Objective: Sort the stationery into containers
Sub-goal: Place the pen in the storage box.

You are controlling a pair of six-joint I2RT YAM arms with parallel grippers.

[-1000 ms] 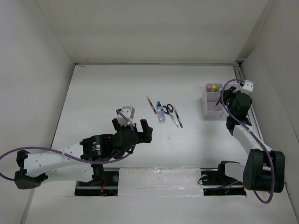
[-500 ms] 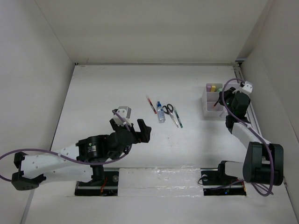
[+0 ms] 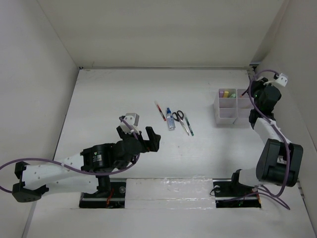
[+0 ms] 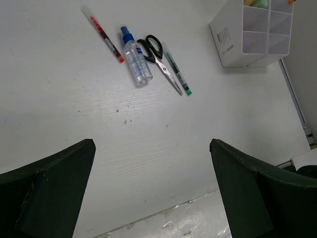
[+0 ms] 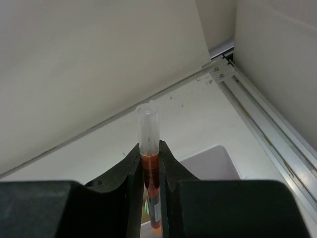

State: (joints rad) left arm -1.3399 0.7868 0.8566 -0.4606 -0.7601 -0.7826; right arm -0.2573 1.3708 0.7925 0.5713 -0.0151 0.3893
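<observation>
The white six-compartment organizer [image 3: 226, 119] stands at the right; pastel sticks [image 3: 227, 93] fill its far-left compartment. My right gripper [image 3: 249, 92] is shut on a red pen [image 5: 149, 166] with a clear cap, held upright over the organizer's far-right part [image 5: 208, 161]. On the table's middle lie another red pen [image 3: 160, 110], a blue-capped bottle [image 3: 170, 119], black-handled scissors [image 3: 179, 118] and a dark green pen [image 3: 189, 126]. My left gripper [image 3: 148, 136] is open and empty, near and left of them. The left wrist view shows the red pen [image 4: 104, 34], bottle [image 4: 136, 54], scissors [image 4: 158, 52], green pen [image 4: 178, 74] and organizer [image 4: 225, 39].
White walls enclose the table at the left, back and right. A metal rail [image 5: 267, 129] runs along the right wall just beside the organizer. A taped strip [image 3: 168, 186] lines the near edge by the arm bases.
My right gripper has swung back and right with the red pen, from over the organizer's near side to its far-right corner. The left arm shifted slightly, then stayed still.
</observation>
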